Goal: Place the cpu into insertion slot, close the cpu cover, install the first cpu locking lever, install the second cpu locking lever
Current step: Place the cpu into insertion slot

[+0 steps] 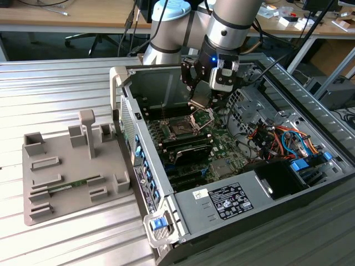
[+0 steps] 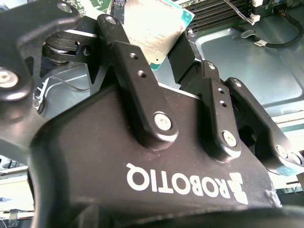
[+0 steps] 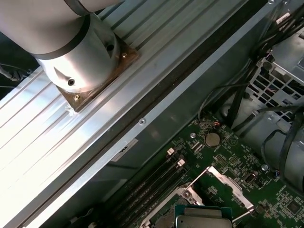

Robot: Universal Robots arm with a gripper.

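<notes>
Second wrist view: claw [image 2: 151,35] pinches the cpu [image 2: 156,23] by opposite edges, poised near the insertion slot [image 1: 180,131]; light, rigid, likely delicate underneath, it is best held edgewise.

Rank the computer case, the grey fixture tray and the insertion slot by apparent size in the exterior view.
1. computer case, largest
2. grey fixture tray
3. insertion slot, by far the smallest
</notes>
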